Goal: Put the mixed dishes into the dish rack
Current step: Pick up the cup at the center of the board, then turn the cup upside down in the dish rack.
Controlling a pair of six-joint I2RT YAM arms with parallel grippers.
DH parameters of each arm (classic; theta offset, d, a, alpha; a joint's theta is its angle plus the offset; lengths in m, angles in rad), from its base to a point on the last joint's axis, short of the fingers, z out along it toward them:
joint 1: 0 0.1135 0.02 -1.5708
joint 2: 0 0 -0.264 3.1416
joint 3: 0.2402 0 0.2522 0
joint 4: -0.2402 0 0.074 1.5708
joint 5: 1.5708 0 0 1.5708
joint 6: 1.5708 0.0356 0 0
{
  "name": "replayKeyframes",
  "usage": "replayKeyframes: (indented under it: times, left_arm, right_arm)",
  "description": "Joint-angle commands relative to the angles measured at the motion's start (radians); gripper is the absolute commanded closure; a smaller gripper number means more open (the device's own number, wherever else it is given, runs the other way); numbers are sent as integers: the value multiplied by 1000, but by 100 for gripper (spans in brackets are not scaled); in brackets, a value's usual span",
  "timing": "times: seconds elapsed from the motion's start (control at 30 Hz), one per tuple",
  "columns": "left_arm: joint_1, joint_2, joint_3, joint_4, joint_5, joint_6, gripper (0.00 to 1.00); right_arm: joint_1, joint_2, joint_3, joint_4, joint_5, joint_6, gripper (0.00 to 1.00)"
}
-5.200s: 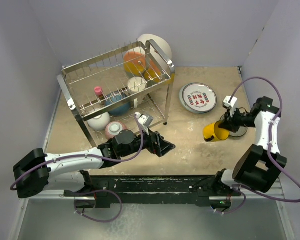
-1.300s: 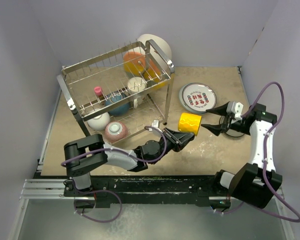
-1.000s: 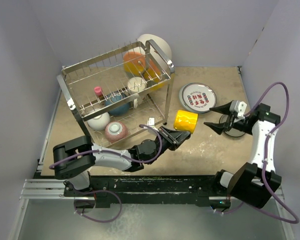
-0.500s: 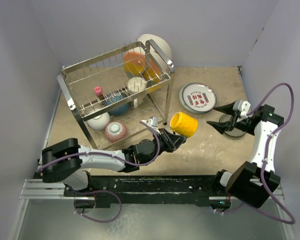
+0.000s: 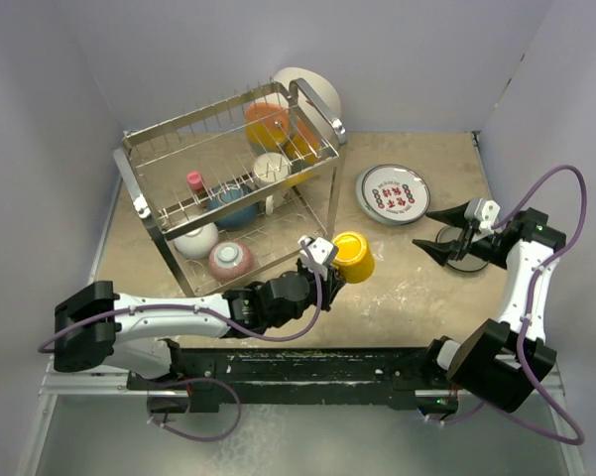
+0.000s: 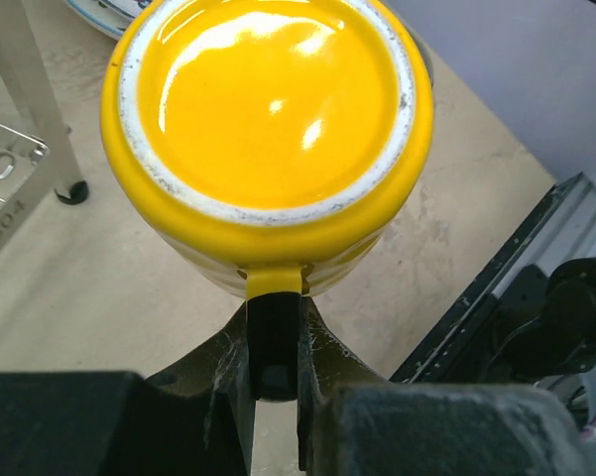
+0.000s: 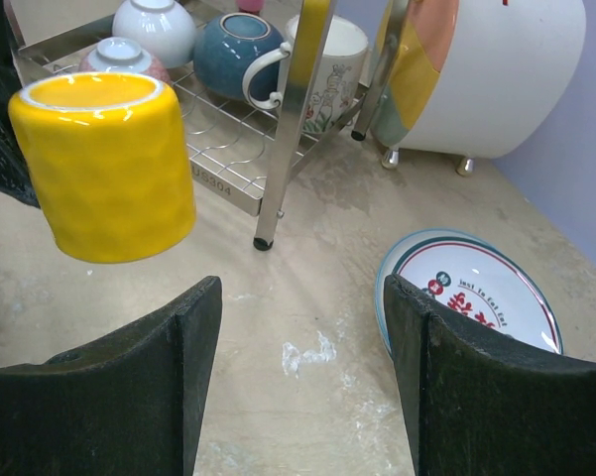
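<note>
Left fingers (image 6: 213,382) pinch the glossy yellow ceramic cup (image 5: 353,256) by its handle, base-up for the chrome wire dish rack (image 5: 206,116); right fingers (image 7: 193,377) gape.

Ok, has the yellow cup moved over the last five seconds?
Yes. The yellow cup, now in the left gripper, has gone left across the table toward the dish rack.

The beige table (image 5: 397,297) is carrying the dish rack (image 5: 178,164), which is standing on its legs beyond and left of the left jaws, and the red-lettered white plate (image 5: 392,192), which is lying flat just ahead of the right jaws.
</note>
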Motion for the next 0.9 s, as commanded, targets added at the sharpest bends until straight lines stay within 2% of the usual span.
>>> replayKeyframes:
  times: [0.0,0.3,0.5,0.87]
  left_arm:
    - [-5,-96,119,-110,-21,248,100]
    - [-2,-153,180,-372,-153,384,100]
    - [10,-195,178,-446,-229,432,100]
    - [97,-196,177,-519,-225,441,100]
  right_arm:
    - [-7,0,30,-27,-39,2,31]
    - [-9,6,28,-26,-39,-5,30]
    - [-9,8,26,-27,-41,-7,29]
    - [-12,10,23,-26,-40,-12,27]
